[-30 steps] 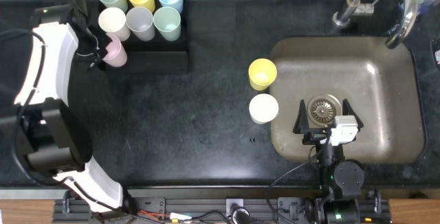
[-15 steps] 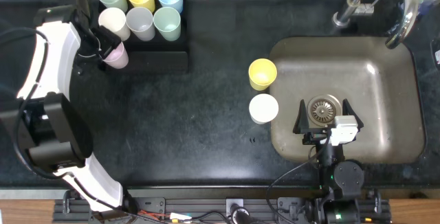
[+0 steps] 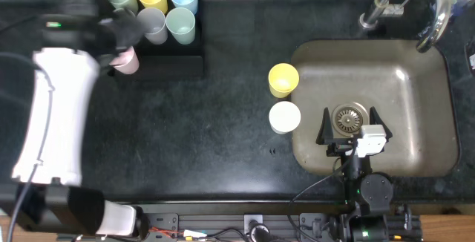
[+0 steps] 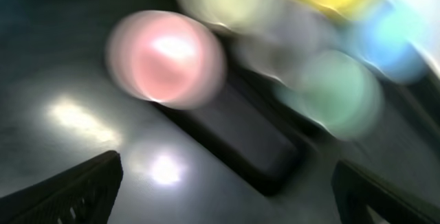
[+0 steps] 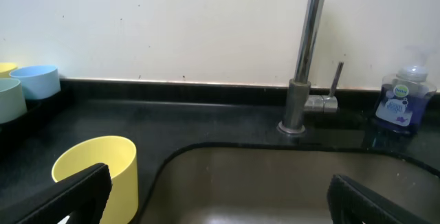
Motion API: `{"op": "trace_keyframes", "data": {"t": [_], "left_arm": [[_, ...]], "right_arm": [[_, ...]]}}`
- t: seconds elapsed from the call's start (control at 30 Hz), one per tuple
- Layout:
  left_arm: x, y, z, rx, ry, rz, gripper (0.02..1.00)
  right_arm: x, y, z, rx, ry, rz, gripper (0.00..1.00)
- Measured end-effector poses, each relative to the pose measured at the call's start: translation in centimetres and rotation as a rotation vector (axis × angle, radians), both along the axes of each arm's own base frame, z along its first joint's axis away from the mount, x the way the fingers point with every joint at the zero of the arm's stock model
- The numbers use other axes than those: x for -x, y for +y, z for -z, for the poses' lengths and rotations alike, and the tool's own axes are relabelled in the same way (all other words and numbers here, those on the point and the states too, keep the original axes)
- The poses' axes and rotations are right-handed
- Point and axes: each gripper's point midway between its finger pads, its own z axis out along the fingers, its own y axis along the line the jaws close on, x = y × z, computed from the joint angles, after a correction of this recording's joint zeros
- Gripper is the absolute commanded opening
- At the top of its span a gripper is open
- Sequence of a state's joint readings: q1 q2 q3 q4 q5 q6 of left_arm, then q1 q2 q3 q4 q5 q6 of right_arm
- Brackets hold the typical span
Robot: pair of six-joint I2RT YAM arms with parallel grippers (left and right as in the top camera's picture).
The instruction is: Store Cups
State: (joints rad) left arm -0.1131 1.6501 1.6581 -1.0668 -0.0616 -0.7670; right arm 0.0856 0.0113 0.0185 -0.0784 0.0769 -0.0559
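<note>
left gripper (image 4: 223, 172) wide open, empty, above pink cup (image 4: 165, 59) at rack (image 3: 178, 65) corner | right gripper (image 5: 218, 179) wide open over sink (image 3: 415, 64) | risk: knocking yellow cup (image 3: 283, 79) into sink by grabbing too fast

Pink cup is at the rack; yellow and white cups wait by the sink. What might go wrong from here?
1. The pink cup stands at the left front corner of the rack, near the open left gripper. Whether it is fully seated is unclear, so a low sweep might tip it.
2. The yellow cup and white cup stand close together at the rim of the sink; gripping one may knock the other in.
</note>
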Motion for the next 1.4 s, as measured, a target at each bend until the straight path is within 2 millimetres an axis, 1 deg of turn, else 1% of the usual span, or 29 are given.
{"op": "trace_keyframes", "data": {"t": [0.03,0.07,0.1,0.17,0.2,0.23,0.27,0.3,0.37,0.43,0.5,0.7,0.83,0.97,1.2,1.3,1.33,1.37,1.4], "left_arm": [[-0.3,-3.2,-0.3,-0.001,-0.03,0.082,0.998],[-0.4,-6.1,-0.4,-0.001,-0.05,0.156,1.0],[-0.3,-9.6,-0.2,0.0,-0.066,0.238,1.0],[0.7,-16.2,0.7,0.005,-0.084,0.389,0.998],[1.3,-18.6,1.2,0.009,-0.083,0.443,1.0],[2.4,-21.2,2.0,0.01,-0.071,0.506,0.998],[3.5,-23.3,2.8,0.011,-0.056,0.558,1.0],[4.5,-24.8,3.6,0.01,-0.038,0.597,1.0],[6.1,-26.9,5.0,0.012,0.001,0.657,1.0],[6.9,-28.0,6.1,0.018,0.032,0.688,1.0],[7.0,-28.2,6.9,0.026,0.057,0.696,1.0],[7.0,-28.5,8.6,0.04,0.105,0.702,1.0],[6.8,-29.2,10.0,0.054,0.124,0.711,1.0],[6.5,-29.8,10.7,0.067,0.123,0.717,1.0],[6.0,-29.5,12.2,0.064,0.152,0.699,0.996],[5.6,-29.1,12.7,0.067,0.161,0.676,0.882],[5.3,-28.9,12.8,0.069,0.162,0.666,0.735],[5.2,-28.8,12.9,0.073,0.164,0.656,0.461],[5.1,-28.7,13.0,0.074,0.166,0.648,0.286]], "right_arm": [[0.0,0.0,0.0,0.001,0.0,0.0,0.996],[0.0,0.0,0.0,0.001,0.0,0.0,0.998],[0.0,0.0,0.0,0.0,0.0,0.0,0.996],[0.0,0.0,0.0,0.001,0.0,0.0,0.998],[0.0,0.0,0.0,0.0,0.0,0.0,0.996],[0.0,0.0,0.0,0.0,0.0,0.0,0.998],[0.0,0.0,0.0,0.0,0.0,0.0,0.998],[0.0,0.0,0.0,0.0,0.0,0.0,0.998],[0.0,0.0,0.0,0.0,0.0,0.0,0.998],[0.0,0.0,0.0,0.0,0.0,0.0,0.998],[0.0,0.0,0.0,0.0,-0.001,0.0,0.998],[0.0,0.0,0.0,0.0,0.0,0.0,0.998],[0.0,0.0,0.0,0.001,0.0,0.0,0.998],[0.0,0.0,0.0,0.0,0.0,0.0,0.998],[0.0,0.0,0.0,0.0,0.0,0.0,0.996],[0.0,0.0,0.0,0.0,0.0,0.0,0.996],[0.0,0.0,0.0,0.0,0.0,0.0,0.998],[0.0,0.0,0.0,0.0,-0.001,0.0,0.996],[0.0,0.0,0.0,0.0,0.0,0.0,0.998]]}}
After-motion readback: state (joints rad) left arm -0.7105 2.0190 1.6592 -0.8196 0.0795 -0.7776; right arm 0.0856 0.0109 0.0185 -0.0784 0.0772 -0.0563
